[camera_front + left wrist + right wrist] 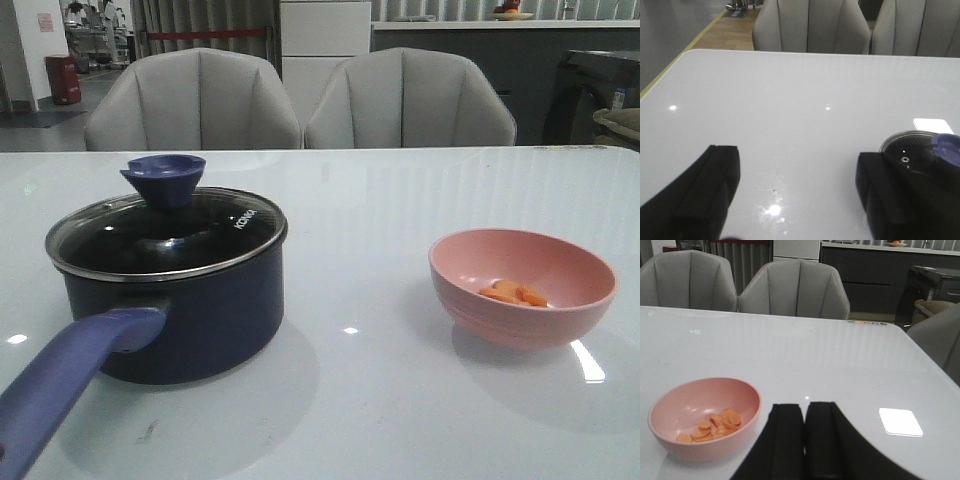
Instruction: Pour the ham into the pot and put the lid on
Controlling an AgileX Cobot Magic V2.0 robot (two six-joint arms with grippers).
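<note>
Front view: neither arm is showing; the navy pot (175,310) is sitting on the left of the white table (380,400), its handle (65,385) running off the frame's corner, the glass lid (165,235) lying on its rim, while orange ham (513,293) pieces are lying in the pink bowl (522,285) well apart on the right. Left wrist view: the left gripper (795,195) is hovering with fingers (705,190) spread wide over bare table, one finger hiding part of the lid. Right wrist view: the right gripper (805,440) is hanging near the bowl with fingers pressed together, holding nothing.
</note>
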